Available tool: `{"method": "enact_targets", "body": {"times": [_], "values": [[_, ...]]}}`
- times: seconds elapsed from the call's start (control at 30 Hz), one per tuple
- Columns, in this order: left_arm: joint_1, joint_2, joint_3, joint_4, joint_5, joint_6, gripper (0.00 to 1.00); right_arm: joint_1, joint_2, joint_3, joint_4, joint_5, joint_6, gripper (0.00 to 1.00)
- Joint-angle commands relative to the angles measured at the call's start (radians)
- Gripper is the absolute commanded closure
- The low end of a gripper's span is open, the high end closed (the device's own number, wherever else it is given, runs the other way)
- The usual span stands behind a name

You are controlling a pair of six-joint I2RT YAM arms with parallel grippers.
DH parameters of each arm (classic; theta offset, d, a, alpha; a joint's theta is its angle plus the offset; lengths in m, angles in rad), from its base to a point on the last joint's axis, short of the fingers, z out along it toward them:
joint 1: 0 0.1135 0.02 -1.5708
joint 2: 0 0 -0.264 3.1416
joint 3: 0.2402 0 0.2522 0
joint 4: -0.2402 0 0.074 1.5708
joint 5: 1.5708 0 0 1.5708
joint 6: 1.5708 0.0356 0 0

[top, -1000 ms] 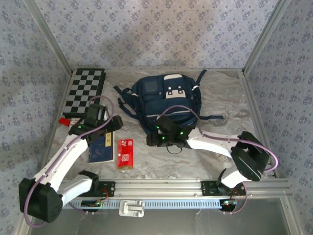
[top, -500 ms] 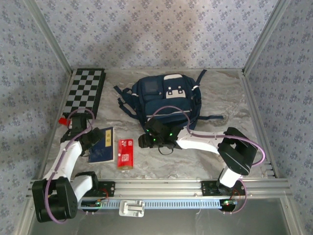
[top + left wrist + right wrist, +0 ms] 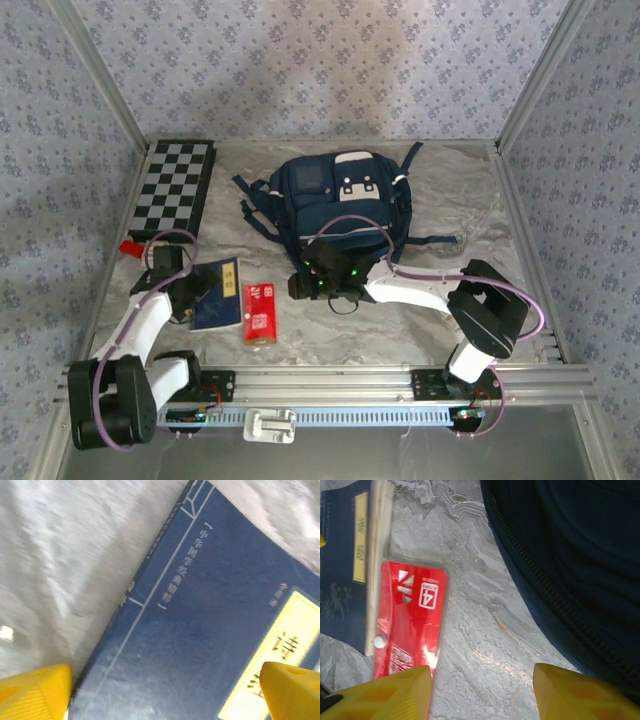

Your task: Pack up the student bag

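Position of bag: the large navy blue fabric student bag (image 3: pixel 340 200) with white patches lies flat at 12 o'clock on the grey marble-patterned table (image 3: pixel 460 310). Dark straps trail out at 3 and 9 o'clock.

Left gripper (image 3: pixel 165 695): yellow fingertips (image 3: pixel 35 690) spread wide, nothing pinched. They hang low over a flat dark blue book (image 3: pixel 210 610) with a pale yellow title label. One tip sits off the book's edge above bare table, the other above the label (contact with the cover cannot be told). In the top view the book lies at 8 o'clock from the bag, tilted.

Right gripper (image 3: pixel 482 692): yellow jaws apart, bare table between them, nothing held. In its wrist view the bag's dark fabric and a zip line take the 1 to 4 o'clock side. A flat red plastic packet (image 3: pixel 410 625) with white print lies at 9 o'clock, apart from the bag. A pale slim strip (image 3: pixel 375 565) runs along the packet's long edge; what it is cannot be told.

Other items, top view: the packet lies just beside the book, at its 3 o'clock. A black-and-white chequered board (image 3: pixel 178 185) lies at 10 o'clock on the table, well apart from the bag. A small red object (image 3: pixel 130 247) sits at the board's 7 o'clock, too small to identify.
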Motion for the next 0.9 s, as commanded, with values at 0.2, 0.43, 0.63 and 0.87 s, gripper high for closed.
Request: {"method": "enact_targets", "body": {"times": [0.2, 0.43, 0.63, 0.87], "values": [[-0.125, -0.192, -0.035, -0.081, -0.008, -0.136, 0.17, 0.015, 0.094, 0.137, -0.078, -0.021, -0.017, 0.49], [-0.106, -0.2, -0.05, -0.137, -0.025, -0.071, 0.25, 0.072, 0.277, 0.383, -0.169, -0.035, 0.056, 0.51], [-0.079, -0.18, -0.071, -0.121, 0.011, -0.041, 0.31, 0.099, 0.412, 0.529, -0.196, -0.055, 0.094, 0.52], [-0.075, -0.165, -0.107, -0.075, 0.059, -0.037, 0.38, 0.101, 0.511, 0.617, -0.225, -0.084, 0.122, 0.58]]}}
